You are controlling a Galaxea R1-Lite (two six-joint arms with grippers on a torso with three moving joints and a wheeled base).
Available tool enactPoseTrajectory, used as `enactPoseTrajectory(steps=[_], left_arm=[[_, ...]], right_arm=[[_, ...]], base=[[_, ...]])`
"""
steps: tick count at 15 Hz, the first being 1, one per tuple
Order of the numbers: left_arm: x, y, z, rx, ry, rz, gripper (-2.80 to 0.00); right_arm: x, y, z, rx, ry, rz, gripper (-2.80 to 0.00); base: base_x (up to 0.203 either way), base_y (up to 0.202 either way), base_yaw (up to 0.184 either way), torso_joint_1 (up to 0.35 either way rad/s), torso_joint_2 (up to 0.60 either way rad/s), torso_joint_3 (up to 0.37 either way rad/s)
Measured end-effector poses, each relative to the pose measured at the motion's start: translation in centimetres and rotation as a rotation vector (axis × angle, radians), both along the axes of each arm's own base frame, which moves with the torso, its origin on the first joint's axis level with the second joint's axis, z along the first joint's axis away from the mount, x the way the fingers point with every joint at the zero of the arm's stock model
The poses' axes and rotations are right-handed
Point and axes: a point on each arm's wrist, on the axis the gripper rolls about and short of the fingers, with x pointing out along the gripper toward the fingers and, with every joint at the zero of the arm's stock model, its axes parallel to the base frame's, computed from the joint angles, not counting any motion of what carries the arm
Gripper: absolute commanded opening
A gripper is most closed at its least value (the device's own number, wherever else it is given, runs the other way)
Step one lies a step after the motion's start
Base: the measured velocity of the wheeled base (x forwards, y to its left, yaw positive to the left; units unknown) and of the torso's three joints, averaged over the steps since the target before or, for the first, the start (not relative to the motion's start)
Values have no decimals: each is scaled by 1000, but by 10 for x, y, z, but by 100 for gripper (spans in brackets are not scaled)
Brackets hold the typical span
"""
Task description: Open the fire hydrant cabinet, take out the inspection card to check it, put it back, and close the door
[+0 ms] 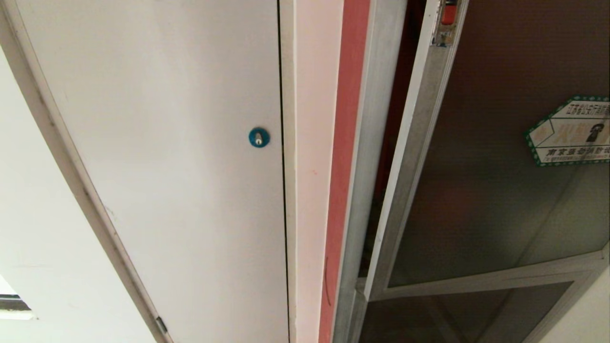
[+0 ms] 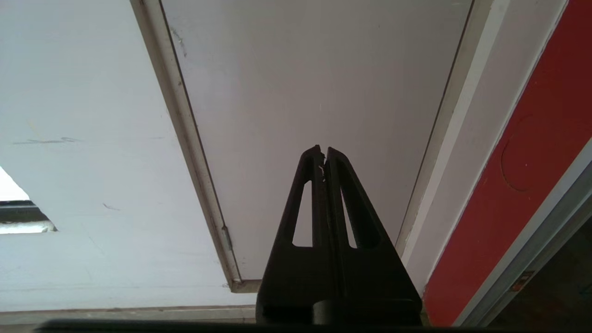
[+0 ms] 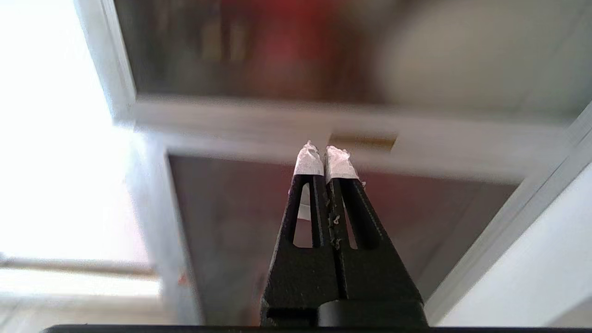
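I'm looking at the fire hydrant cabinet [image 1: 367, 157] from head cam, and its glass door [image 1: 481, 190] is standing ajar: the alu edge is sitting off the frame, leaving a dark gap w/ red interior showing behind it. My read is the door isn't latched yet, since the small red latch [image 1: 448, 13] up top is sitting clear of the frame. The hexagonal sticker [image 1: 569, 131] is facing me on the tinted pane.

Inspection card: I'm not seeing it in any view, so can't say whether it's back inside.

Right gripper [image 3: 323, 155] is pointing at the cabinet's glass panels and the alu crossbar [image 3: 277, 122] between them, not touching anything I can make out. Jaws are pressed fully together, taped tips meeting, nothing between them. I'm guessing they're closed like that to work as a blunt pusher on the door, not a clamp. Right wrist view is smeared, so I'm not trusting detail there.

Left gripper [image 2: 323, 155] is parked off to the side, facing the plain white panel [image 2: 314, 92], the one w/ the blue round lock [image 1: 259, 137]. Jaws are also closed tight, empty. It's idling there because it's out of the door's swing, I'd say.

Neither arm is showing in head cam.
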Motion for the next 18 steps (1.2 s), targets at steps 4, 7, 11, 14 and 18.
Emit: enactPoseTrajectory(steps=[4,7,11,14,18], left_arm=[[0,0,0,0,0,0,-280],[0,0,0,0,0,0,-280],[0,0,0,-1,0,0,-280],[0,0,0,0,0,0,-280],[0,0,0,-1,0,4,-280]], right_arm=[[0,0,2,40,-17,-3,-280],[0,0,1,42,-17,-3,-280],[0,0,1,42,-17,-4,-280],[0,0,1,42,-17,-3,-280],[0,0,2,42,-17,-4,-280]], base=[[0,0,0,0,0,0],[0,0,0,0,0,0],[0,0,0,0,0,0],[0,0,0,0,0,0],[0,0,0,0,0,0]])
